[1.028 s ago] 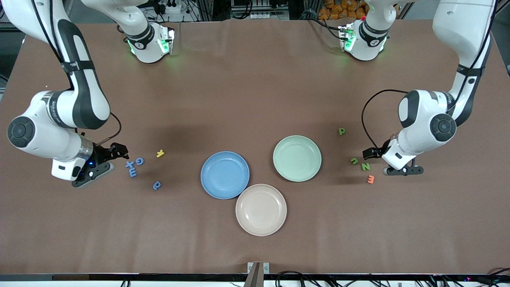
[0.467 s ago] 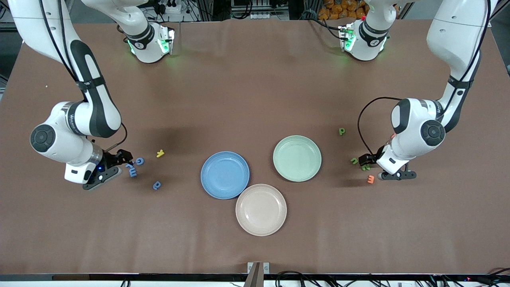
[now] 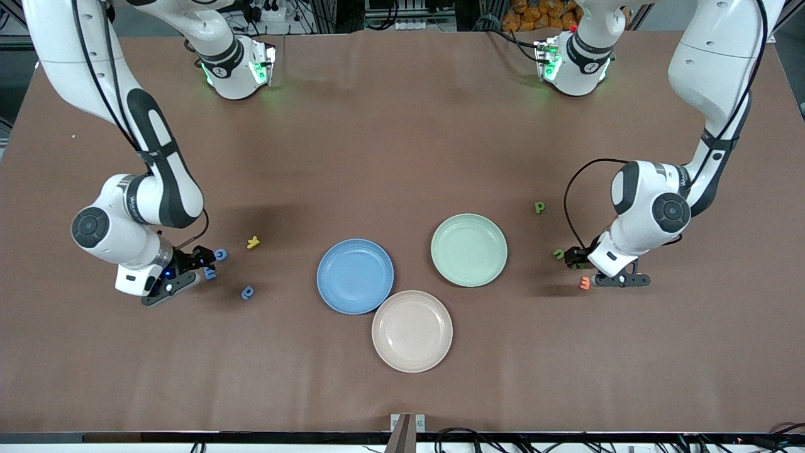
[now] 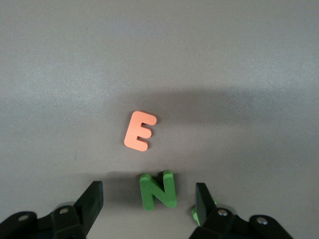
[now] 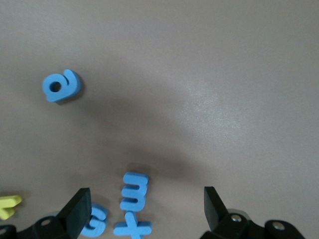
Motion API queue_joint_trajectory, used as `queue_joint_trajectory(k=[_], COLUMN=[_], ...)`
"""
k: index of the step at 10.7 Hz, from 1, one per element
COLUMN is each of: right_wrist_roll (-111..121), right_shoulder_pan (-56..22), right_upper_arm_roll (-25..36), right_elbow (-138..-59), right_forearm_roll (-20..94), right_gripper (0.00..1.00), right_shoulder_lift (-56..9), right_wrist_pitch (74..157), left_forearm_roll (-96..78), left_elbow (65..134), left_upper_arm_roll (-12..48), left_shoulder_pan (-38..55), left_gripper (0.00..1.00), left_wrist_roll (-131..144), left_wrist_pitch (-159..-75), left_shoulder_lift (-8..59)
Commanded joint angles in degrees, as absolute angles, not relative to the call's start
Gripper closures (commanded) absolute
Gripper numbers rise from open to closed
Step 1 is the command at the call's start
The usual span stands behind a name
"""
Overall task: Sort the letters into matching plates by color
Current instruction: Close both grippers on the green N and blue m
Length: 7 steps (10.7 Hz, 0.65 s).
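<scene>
**Both grippers drop onto their first letters; plates empty**

The left gripper [image 4: 147, 194] has come down from beside the green cluster toward the left arm's end of the table. It now straddles the green N [image 4: 158, 190] low in its wrist view. Its jaws are narrowing but are not yet on the letter, with a gap showing on each side. The orange E [image 4: 140, 130] lies just clear of them near the frame's centre.

The right gripper [image 5: 147, 204] has swung in over the blue cluster toward the right arm's end. Its jaws are spread wide, and the blue E [image 5: 134, 190] and the blue cross-shaped letter [image 5: 132, 227] sit between them. The blue G [image 5: 94, 220] lies by one finger.

No letter has been sorted. The blue plate [image 3: 355, 277] and the mint green plate [image 3: 469, 250] sit bare in the middle of the front view, with the cream plate [image 3: 412, 331] below them. The green P [image 3: 539, 207] and another blue letter [image 3: 248, 292] lie apart from their clusters.

The left grasp looks imminent. The right jaws enclose two letters, so closing risks catching both.
</scene>
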State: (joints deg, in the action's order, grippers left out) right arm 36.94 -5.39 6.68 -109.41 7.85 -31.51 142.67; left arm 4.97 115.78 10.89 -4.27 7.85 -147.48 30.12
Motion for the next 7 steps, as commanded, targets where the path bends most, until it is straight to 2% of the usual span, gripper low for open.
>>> queue_joint_trajectory(k=[1,3,7], right_wrist_roll=[38.41,38.41,38.41], right_shoulder_pan=[-4.48,-4.48,-4.48], right_upper_arm_roll=[5.89,5.89,5.89], right_elbow=[-109.68,-110.91,-113.20], right_forearm_roll=[8.44,8.26,8.00], right_gripper=[0.00,0.00,0.00], right_shoulder_lift=[-33.48,-33.84,-33.93], right_wrist_pitch=[145.54,147.73,150.73], left_forearm_roll=[7.47,7.47,7.56], left_elbow=[115.40,115.49,115.49], left_upper_arm_roll=[10.72,10.64,10.55], left_shoulder_pan=[-3.87,-3.43,-3.34], left_gripper=[0.21,0.24,0.24], left_wrist_roll=[8.79,8.79,8.79], left_wrist_pitch=[-148.18,-148.18,-148.27], left_shoulder_lift=[30.59,30.67,31.20])
